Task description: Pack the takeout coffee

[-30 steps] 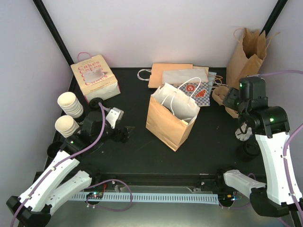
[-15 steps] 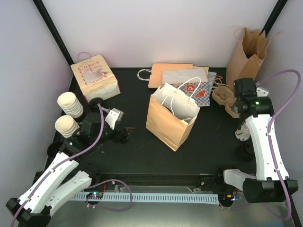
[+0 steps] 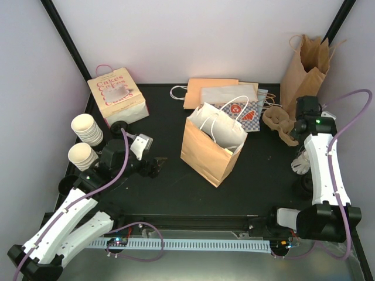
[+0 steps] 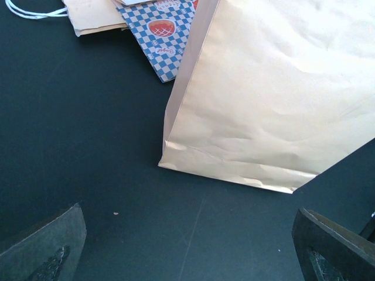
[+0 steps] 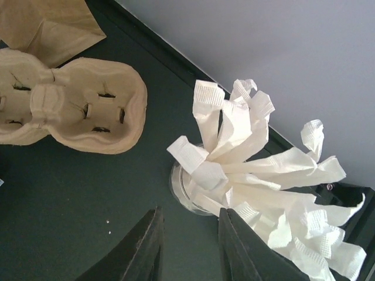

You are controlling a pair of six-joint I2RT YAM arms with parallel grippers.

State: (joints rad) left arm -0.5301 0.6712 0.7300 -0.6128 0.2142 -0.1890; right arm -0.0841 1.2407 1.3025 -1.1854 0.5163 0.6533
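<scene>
No lidded cream cup shows clearly in any view. A dark round thing (image 3: 307, 184) at the right edge is half hidden by my right arm; I cannot tell what it is. The open brown paper bag (image 3: 214, 143) with white handles stands mid-table and fills the upper right of the left wrist view (image 4: 269, 99). My left gripper (image 3: 153, 167) is open wide and empty, low over the mat left of the bag (image 4: 187, 257). My right gripper (image 5: 190, 246) is open and empty, above a glass of white napkins (image 5: 258, 158).
Stacked lidless cream cups (image 3: 85, 130) and black lids (image 3: 119, 126) sit far left by a cake box (image 3: 117, 96). A pulp cup carrier (image 3: 278, 123) and a tall brown bag (image 3: 304, 67) stand far right. Flat bags (image 3: 225, 93) lie behind the open bag.
My right arm has straightened and its wrist has swung toward the far right corner, over the napkins and carrier. My left arm has not moved.
</scene>
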